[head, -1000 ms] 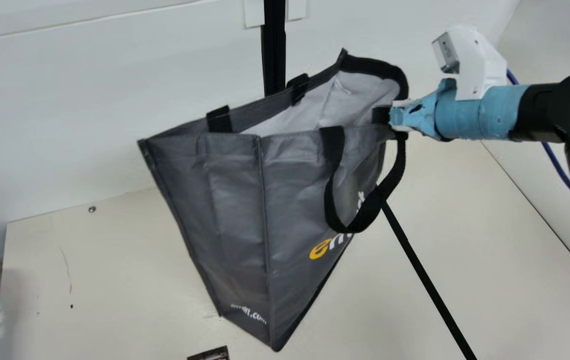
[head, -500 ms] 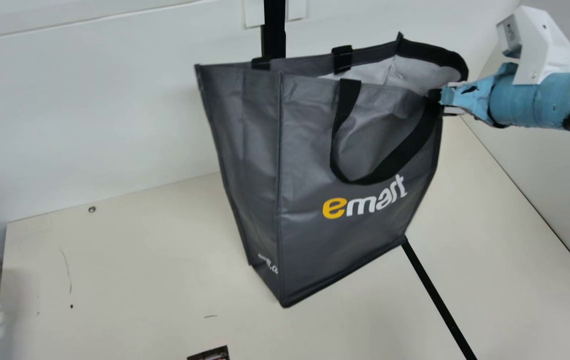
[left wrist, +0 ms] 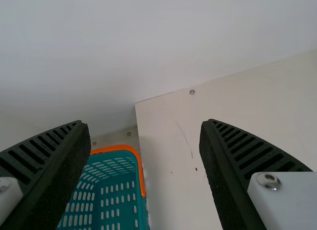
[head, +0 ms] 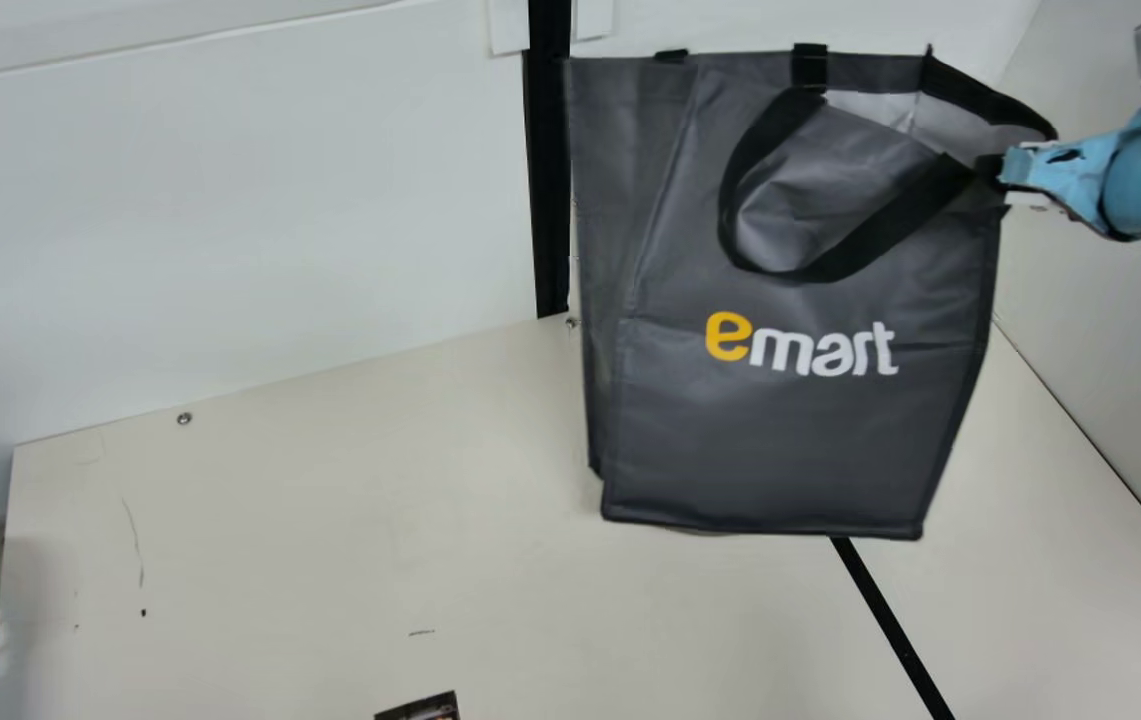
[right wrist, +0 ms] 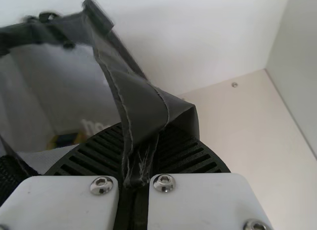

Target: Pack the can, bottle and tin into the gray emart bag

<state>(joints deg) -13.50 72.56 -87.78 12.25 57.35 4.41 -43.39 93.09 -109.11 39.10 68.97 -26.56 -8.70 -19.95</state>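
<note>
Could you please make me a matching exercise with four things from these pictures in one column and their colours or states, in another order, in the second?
Things:
1. Gray emart bag
2. Left gripper
3. Basket
4. Right gripper

Colours or states:
A. Fingers closed on fabric near an upper corner
B. Teal with an orange rim
C. Yellow and white lettering on its side
D. Fingers wide apart, with nothing between them

Right pairs: 1-C, 2-D, 3-B, 4-A

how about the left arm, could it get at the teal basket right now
Likely yes: its jaws stand open, the teal basket beyond them in the left wrist view, nothing visible between.
</note>
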